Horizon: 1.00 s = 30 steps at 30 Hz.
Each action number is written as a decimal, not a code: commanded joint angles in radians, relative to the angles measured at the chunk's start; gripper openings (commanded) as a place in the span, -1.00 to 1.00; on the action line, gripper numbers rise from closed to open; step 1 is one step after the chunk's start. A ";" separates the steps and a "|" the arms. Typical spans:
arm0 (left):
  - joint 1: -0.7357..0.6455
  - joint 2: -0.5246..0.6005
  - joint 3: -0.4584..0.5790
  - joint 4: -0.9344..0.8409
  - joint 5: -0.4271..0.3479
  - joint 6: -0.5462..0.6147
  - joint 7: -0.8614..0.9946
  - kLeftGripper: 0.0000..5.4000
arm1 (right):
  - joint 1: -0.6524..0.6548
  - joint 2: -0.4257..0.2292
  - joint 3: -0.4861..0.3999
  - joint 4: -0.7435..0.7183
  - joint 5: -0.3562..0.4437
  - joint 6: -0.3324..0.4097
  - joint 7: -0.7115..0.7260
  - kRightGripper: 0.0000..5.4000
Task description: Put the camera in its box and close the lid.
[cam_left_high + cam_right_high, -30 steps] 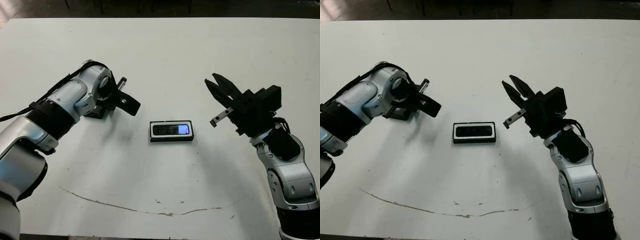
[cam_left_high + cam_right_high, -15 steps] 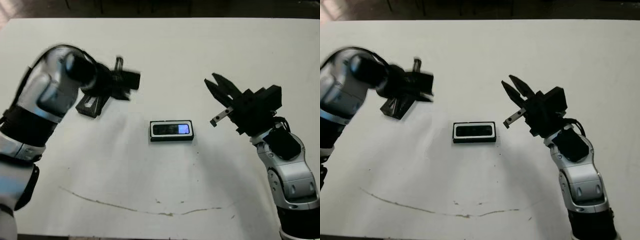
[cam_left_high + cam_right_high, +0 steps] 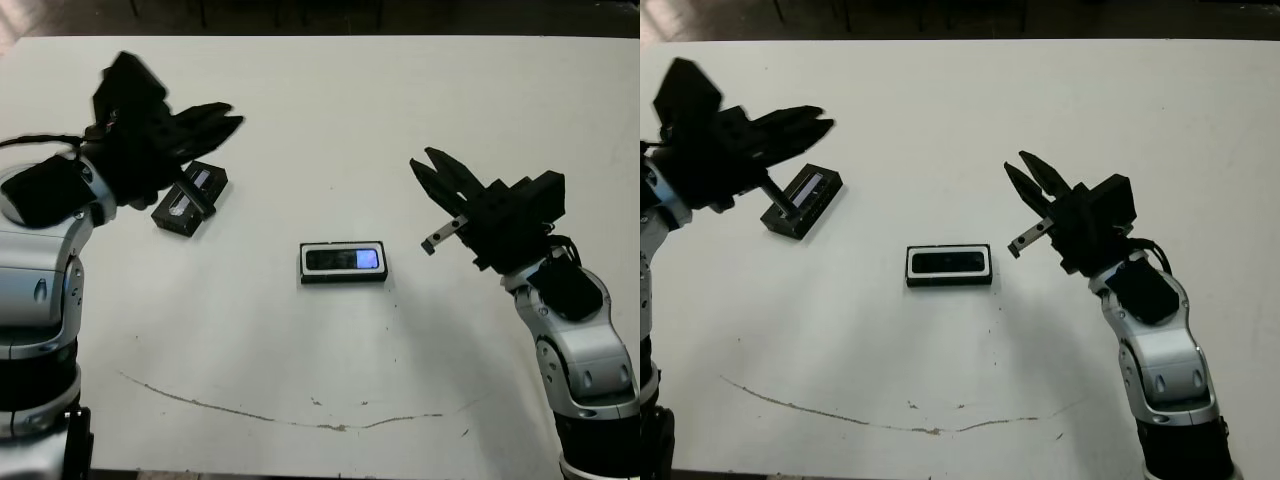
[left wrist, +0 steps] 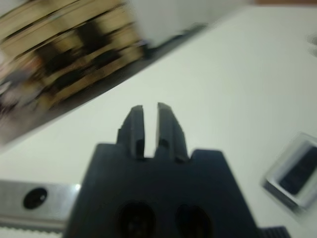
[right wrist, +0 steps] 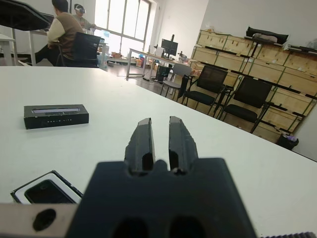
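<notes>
Head views, camera: the camera point(image 3: 343, 260) already sits inside the box point(image 3: 305, 263), mid worktop point(image 3: 400, 120), bluish patch toward the robot's right. So step one looks done.
Head views, lid: the lid point(image 3: 801, 200) lies flat on the worktop off to the left, well apart from the box, pale strip facing up. Nothing's holding it.
Head views, left arm: left gripper point(image 3: 222, 117) hangs above and just past the lid, empty, fingers close together.
Head views, right arm: right gripper point(image 3: 430, 170) hovers right of the box, clear of it, fingers a little apart, nothing in them.
Left wrist view: pretty blurry, but the two fingers show only a thin gap with nothing between them; the box shows at the edge.
Right wrist view: fingers with a narrow gap, empty; lid and box both visible past them, people seated far beyond the worktop.
What's left: I'd say grabbing the lid, carrying it over, and seating it on the box. About halfway.
</notes>
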 commanded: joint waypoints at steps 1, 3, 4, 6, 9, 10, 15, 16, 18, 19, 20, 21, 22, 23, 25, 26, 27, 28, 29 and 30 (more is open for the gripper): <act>0.057 -0.004 0.009 -0.018 0.020 0.054 0.102 -0.97 | 0.011 -0.009 -0.002 0.016 0.007 0.012 0.011 -1.00; 0.083 0.013 0.005 -0.017 0.020 0.049 0.131 -0.87 | 0.010 -0.010 -0.003 0.026 0.010 0.001 0.019 -1.00; 0.099 0.032 -0.002 -0.012 0.022 0.037 0.135 -0.79 | 0.010 -0.011 -0.003 0.031 0.010 -0.003 0.023 -1.00; 0.136 0.089 -0.029 0.012 0.034 -0.013 0.122 -0.62 | 0.009 -0.014 0.000 0.031 0.006 -0.001 0.027 -1.00; 0.168 0.175 -0.087 0.067 0.060 -0.072 0.102 -0.36 | 0.010 -0.016 0.006 0.017 0.000 0.030 0.020 -1.00; 0.171 0.192 -0.100 0.083 0.061 -0.080 0.098 -0.27 | 0.012 -0.016 0.007 0.014 -0.001 0.034 0.019 -1.00; 0.168 0.209 -0.106 0.155 -0.004 -0.119 0.049 0.15 | 0.019 -0.022 0.009 0.016 -0.001 0.021 0.031 -1.00; 0.162 0.208 -0.100 0.164 -0.026 -0.116 0.036 0.24 | 0.021 -0.024 0.009 0.018 -0.003 0.017 0.032 -1.00; 0.148 0.204 -0.089 0.174 -0.063 -0.098 0.025 0.42 | 0.023 -0.026 0.010 0.027 -0.007 0.002 0.037 -1.00; 0.140 0.202 -0.084 0.180 -0.080 -0.090 0.023 0.51 | 0.024 -0.027 0.011 0.032 -0.012 -0.007 0.038 -1.00; 0.134 0.201 -0.080 0.184 -0.096 -0.084 0.024 0.59 | 0.025 -0.027 0.012 0.040 -0.015 -0.018 0.041 -1.00; 0.126 0.193 -0.071 0.190 -0.115 -0.073 0.028 0.68 | 0.025 -0.025 0.012 0.048 -0.015 -0.026 0.044 -1.00; 0.116 0.185 -0.061 0.194 -0.137 -0.055 0.033 0.76 | 0.025 -0.024 0.013 0.056 -0.014 -0.031 0.046 -1.00; 0.106 0.175 -0.049 0.198 -0.160 -0.034 0.039 0.85 | 0.025 -0.023 0.013 0.062 -0.014 -0.036 0.049 -1.00; 0.090 0.169 -0.035 0.204 -0.196 -0.001 0.046 0.99 | 0.023 -0.025 0.014 0.068 -0.015 -0.038 0.053 -1.00; 0.084 0.171 -0.033 0.212 -0.208 0.006 0.047 0.99 | 0.022 -0.027 0.015 0.067 -0.019 -0.036 0.051 -1.00; 0.079 0.170 -0.030 0.222 -0.219 0.012 0.050 0.99 | 0.021 -0.029 0.016 0.065 -0.024 -0.034 0.050 -1.00; 0.075 0.169 -0.029 0.229 -0.227 0.016 0.055 0.99 | 0.021 -0.030 0.016 0.063 -0.028 -0.032 0.050 -1.00; 0.073 0.169 -0.031 0.238 -0.232 0.015 0.061 0.99 | 0.021 -0.029 0.015 0.063 -0.027 -0.028 0.050 -1.00; 0.071 0.170 -0.035 0.244 -0.233 0.013 0.069 0.99 | 0.022 -0.028 0.014 0.064 -0.027 -0.028 0.050 -1.00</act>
